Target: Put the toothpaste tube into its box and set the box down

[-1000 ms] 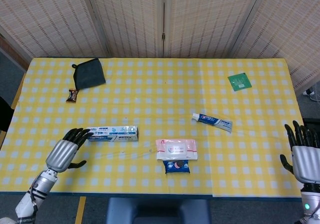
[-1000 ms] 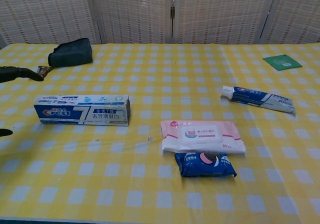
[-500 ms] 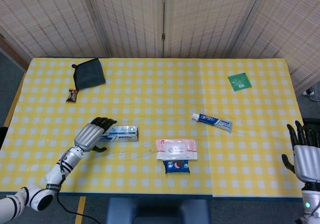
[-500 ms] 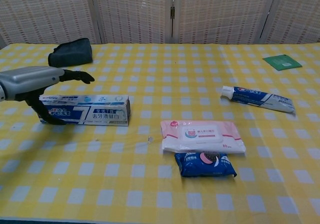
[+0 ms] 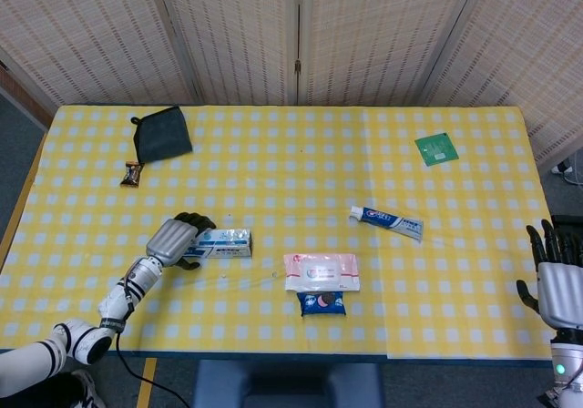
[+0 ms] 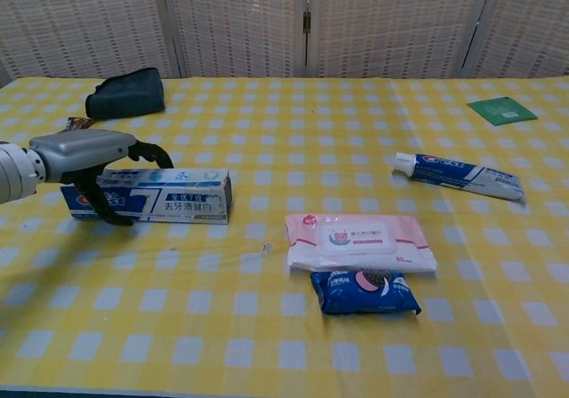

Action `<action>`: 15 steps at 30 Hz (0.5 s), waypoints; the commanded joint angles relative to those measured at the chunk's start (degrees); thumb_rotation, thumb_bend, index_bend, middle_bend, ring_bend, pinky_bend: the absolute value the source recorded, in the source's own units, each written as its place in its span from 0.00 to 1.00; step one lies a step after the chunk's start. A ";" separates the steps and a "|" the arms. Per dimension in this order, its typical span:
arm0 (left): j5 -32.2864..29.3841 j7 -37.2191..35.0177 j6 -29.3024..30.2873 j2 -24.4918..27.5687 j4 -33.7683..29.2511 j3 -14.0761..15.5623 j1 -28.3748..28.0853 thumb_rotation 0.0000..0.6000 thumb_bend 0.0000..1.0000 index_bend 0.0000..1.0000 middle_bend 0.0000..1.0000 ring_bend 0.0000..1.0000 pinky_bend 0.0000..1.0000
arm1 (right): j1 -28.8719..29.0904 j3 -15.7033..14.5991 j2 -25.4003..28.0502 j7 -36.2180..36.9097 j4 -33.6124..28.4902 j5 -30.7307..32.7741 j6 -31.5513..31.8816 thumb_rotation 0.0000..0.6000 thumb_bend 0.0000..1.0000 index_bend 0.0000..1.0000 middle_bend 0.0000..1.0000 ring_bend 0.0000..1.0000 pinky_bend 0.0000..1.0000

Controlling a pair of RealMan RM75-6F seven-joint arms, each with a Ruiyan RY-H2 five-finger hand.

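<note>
Since half a second ago, the left hand (image 6: 89,160) has been lowered onto the near end of the toothpaste box (image 6: 164,197), with fingers curled over its top; whether the grasp is fully closed cannot be told. The box lies flat on the table (image 5: 273,153), unlifted. The toothpaste tube (image 5: 387,220) lies well apart to the right, untouched. The right hand (image 5: 557,276) is held with fingers spread, empty, at the table's right edge. Bare cloth lies between box and tube; a wipes pack (image 5: 321,271) sits just nearer.
</note>
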 commanded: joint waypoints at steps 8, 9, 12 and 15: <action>4.00 -6.54 2.80 -4.06 6.79 2.55 -1.06 1.00 0.17 0.39 0.37 0.31 0.36 | 0.09 -0.24 0.76 0.95 -0.42 0.35 -0.74 1.00 0.35 0.00 0.00 0.00 0.00; 4.42 -7.31 3.19 -4.32 7.38 2.77 -1.10 1.00 0.17 0.41 0.38 0.32 0.36 | 0.05 -0.28 0.84 1.02 -0.45 0.26 -0.67 1.00 0.35 0.00 0.00 0.00 0.00; 5.90 -9.29 4.89 -5.31 9.55 3.62 -1.04 1.00 0.17 0.46 0.42 0.36 0.41 | 0.01 -0.37 0.93 1.17 -0.49 0.20 -0.60 1.00 0.35 0.00 0.00 0.00 0.00; 7.29 -10.92 6.69 -6.21 11.42 4.46 -0.92 1.00 0.17 0.50 0.46 0.39 0.45 | 0.07 -0.39 0.93 1.23 -0.47 0.31 -0.71 1.00 0.35 0.00 0.00 0.00 0.00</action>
